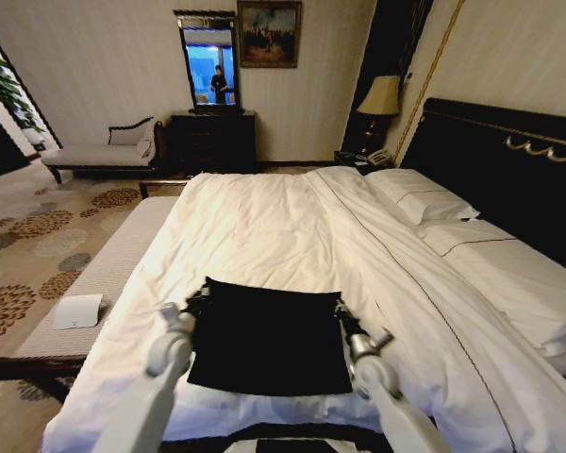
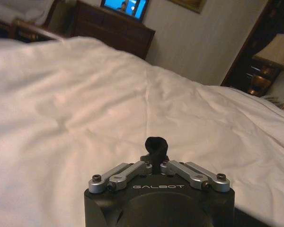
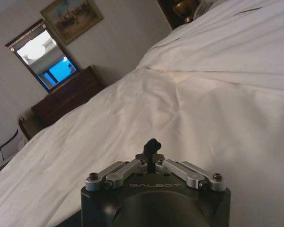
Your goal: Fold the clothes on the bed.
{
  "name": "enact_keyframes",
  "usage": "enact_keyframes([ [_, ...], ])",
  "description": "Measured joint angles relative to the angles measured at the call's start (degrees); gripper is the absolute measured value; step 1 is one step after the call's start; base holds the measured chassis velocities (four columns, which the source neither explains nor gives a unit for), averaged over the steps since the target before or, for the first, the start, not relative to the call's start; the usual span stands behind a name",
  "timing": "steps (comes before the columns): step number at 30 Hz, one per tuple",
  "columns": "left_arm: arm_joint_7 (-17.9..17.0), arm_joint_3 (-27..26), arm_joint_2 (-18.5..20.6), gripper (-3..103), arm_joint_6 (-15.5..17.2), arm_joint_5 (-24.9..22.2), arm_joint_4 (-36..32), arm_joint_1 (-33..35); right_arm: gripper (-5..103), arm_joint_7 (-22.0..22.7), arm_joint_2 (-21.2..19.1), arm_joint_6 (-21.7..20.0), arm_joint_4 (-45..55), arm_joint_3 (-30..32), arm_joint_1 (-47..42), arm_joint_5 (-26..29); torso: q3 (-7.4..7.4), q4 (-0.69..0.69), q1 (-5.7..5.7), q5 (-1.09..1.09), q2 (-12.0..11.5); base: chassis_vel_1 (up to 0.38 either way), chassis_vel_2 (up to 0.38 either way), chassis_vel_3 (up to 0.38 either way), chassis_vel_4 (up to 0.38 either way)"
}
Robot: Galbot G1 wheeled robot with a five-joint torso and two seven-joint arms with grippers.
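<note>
Two pincers are on the job, one at each side of the black T-shirt (image 1: 269, 338), which is held up as a dark rectangle between them above the white duvet (image 1: 245, 236). Left pincer (image 1: 196, 304) is clamped on the shirt's far left corner, a nub of black cloth poking up between its fingers; right pincer (image 1: 342, 319) is clamped on the far right corner likewise.

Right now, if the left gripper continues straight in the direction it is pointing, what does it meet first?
Probably the white duvet. The left gripper, shut on a pinch of the black T-shirt, points low along the bed toward the dark dresser. The duvet swells ahead of it, though depth is unclear.
</note>
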Motion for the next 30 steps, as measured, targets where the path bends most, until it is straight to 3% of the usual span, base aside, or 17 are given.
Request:
enact_keyframes([
  [3, 2.8, 0.2, -0.4, 2, -1.6, -4.1, 4.6, -2.5, 2, -2.2, 0.4, 1.4, -4.7, -0.4, 3.1, 0.2, 0.0, 0.0, 0.0, 0.0, 0.0, 0.0, 0.0, 0.0, 0.0],
  [7, 4.9, 0.3, 0.5, 2, -3.0, -6.6, 5.9, -3.0, 2, -4.8, 0.5, 2.8, -6.8, -0.3, 4.0, 0.6, -0.02, 0.0, -0.01, -0.01, 0.0, 0.0, 0.0, 0.0, 0.0],
  [15, 9.0, -1.4, 3.2, 2, -4.7, -13.5, 1.2, 1.0, 2, -11.3, 0.3, 6.1, -2.5, 1.0, -0.2, 4.5, -0.03, 0.0, -0.02, -0.01, 0.0, 0.0, 0.0, 0.0, 0.0],
  [16, 10.8, -2.0, 4.0, 2, -5.6, -14.4, -0.1, 2.5, 2, -12.8, 0.2, 6.7, -0.3, 1.3, -2.4, 5.2, -0.03, -0.01, -0.02, -0.01, 0.0, 0.0, 0.0, 0.0, 0.0],
  [19, 14.8, -3.2, 6.0, 2, -7.4, -15.0, -3.1, 6.8, 2, -15.4, 0.0, 8.2, 5.0, 1.8, -8.0, 6.0, -0.04, -0.01, -0.04, -0.02, 0.0, 0.0, 0.0, 0.0, 0.0],
  [22, 16.6, -4.0, 7.2, 2, -8.0, -15.0, -4.9, 10.2, 2, -16.8, 0.4, 9.1, 7.3, 2.1, -11.1, 5.7, -0.04, 0.0, -0.05, -0.02, 0.0, 0.0, 0.0, 0.0, 0.0],
  [30, 22.5, -6.8, 8.6, 2, -12.8, -10.6, -8.8, 19.8, 2, -18.1, 1.6, 11.6, 13.5, 3.3, -20.2, 2.4, -0.04, 0.01, -0.04, -0.02, 0.0, 0.0, 0.0, 0.0, 0.0],
])
